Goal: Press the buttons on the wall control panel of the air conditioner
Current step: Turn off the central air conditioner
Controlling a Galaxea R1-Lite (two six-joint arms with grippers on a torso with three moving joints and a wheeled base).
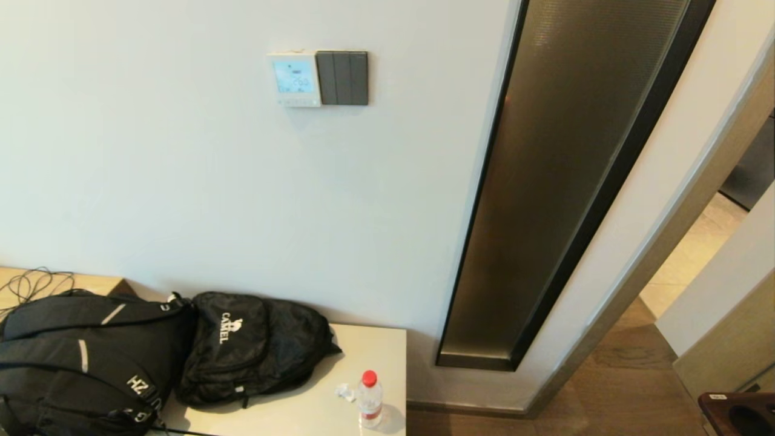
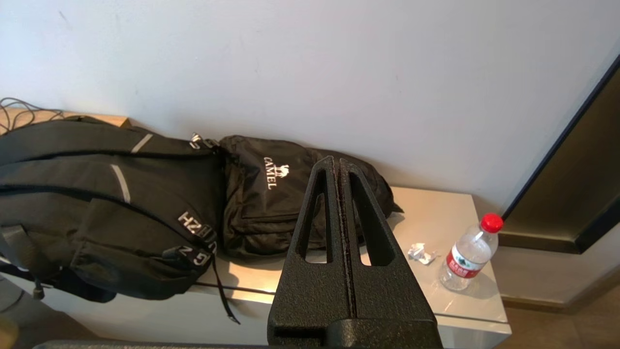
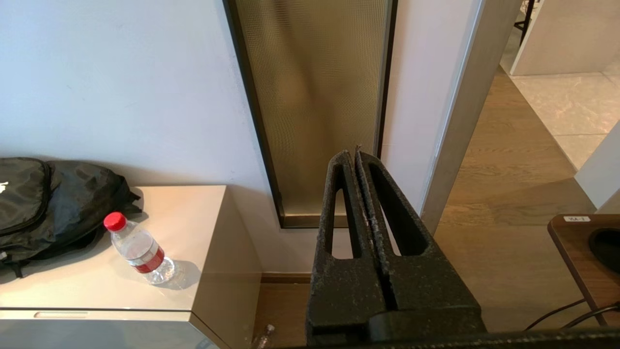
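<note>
The air conditioner's wall control panel point(image 1: 295, 79) is a small white thermostat high on the white wall, its screen lit light blue with digits. The buttons point(image 1: 296, 101) are a faint pale row along its lower edge. Neither gripper shows in the head view. My left gripper point(image 2: 337, 162) is shut and empty, low down, pointing at the black bags on the cabinet. My right gripper point(image 3: 352, 156) is shut and empty, low down, pointing at the bronze wall strip. Both are far below the panel.
A dark grey three-rocker switch plate point(image 1: 342, 77) adjoins the panel's right side. Below stands a beige cabinet point(image 1: 315, 406) with two black backpacks point(image 1: 91, 357), a water bottle point(image 1: 369, 399) and a crumpled scrap point(image 1: 346, 392). A tall bronze wall strip point(image 1: 563, 181) and a doorway lie right.
</note>
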